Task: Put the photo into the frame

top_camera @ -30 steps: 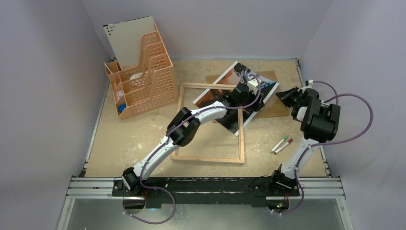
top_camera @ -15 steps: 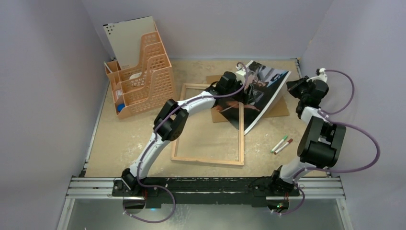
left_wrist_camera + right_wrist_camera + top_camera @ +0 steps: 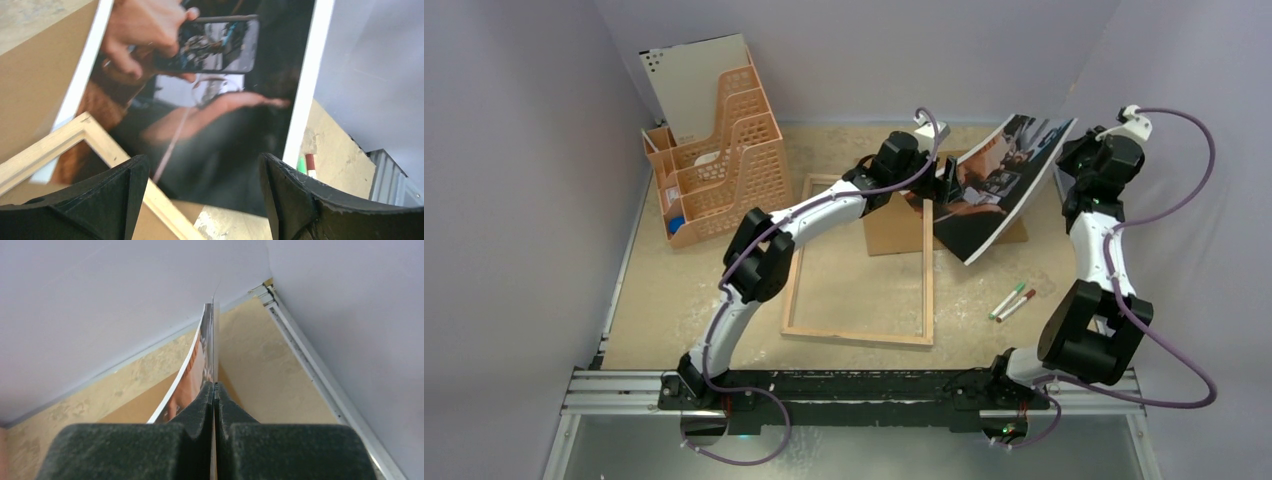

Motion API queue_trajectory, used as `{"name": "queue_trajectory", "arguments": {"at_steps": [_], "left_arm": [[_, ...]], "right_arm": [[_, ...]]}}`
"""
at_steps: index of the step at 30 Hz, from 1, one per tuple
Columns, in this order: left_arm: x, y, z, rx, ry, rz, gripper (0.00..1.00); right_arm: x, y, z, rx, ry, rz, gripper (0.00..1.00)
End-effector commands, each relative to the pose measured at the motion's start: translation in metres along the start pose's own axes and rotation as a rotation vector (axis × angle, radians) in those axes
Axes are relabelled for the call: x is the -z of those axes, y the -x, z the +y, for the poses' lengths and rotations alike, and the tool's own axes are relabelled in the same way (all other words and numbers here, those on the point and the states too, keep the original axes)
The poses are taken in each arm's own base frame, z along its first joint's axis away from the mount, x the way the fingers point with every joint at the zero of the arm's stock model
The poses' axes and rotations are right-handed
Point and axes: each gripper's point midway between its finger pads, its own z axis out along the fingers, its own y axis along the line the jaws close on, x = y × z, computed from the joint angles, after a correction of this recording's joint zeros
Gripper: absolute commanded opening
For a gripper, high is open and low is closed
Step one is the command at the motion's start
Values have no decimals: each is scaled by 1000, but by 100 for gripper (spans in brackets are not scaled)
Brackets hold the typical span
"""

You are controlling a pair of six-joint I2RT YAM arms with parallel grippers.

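Glossy paper up in the air, folks: the photo (image 3: pixel 1004 175) hangs tilted over the far right of the table (image 3: pixel 684 290). The right claw (image 3: pixel 214 392) is clamped tight on its far right edge, pads pressed together with the sheet between them. The left claw (image 3: pixel 200 185) faces the printed side with its jaws spread wide and grips nothing. We cannot tell whether the print's low corner touches anything below. The frame (image 3: pixel 859 331) lies flat near the middle of the table, wood rim up and opening bare. The brown backing sheet (image 3: pixel 894 232) lies at its far right corner, partly beneath the photo. We judge the step to be carrying the print over to that opening. To do it well, we would swing it left and nearer, square its edges to the rails, then lower one edge in first. One pinch on a thin sheet lets it flop, so the left claw should steady the free side. The count: one photo, one frame, one backing sheet, two markers (image 3: pixel 1012 301) near right, and one orange organiser (image 3: pixel 724 170) far left.
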Motion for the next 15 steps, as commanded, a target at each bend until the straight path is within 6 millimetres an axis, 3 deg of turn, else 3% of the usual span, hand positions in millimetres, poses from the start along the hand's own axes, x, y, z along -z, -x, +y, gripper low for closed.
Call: {"name": "queue_trajectory", "arguments": {"at_steps": [1, 6, 15], "left_arm": [[30, 24, 4, -5, 121, -23, 83], [42, 26, 13, -15, 187, -23, 83], [41, 18, 18, -15, 205, -4, 83]], "right_arm": [[15, 46, 1, 105, -69, -71, 0], [27, 77, 6, 139, -115, -129, 0], [48, 128, 30, 182, -105, -210, 0]]}}
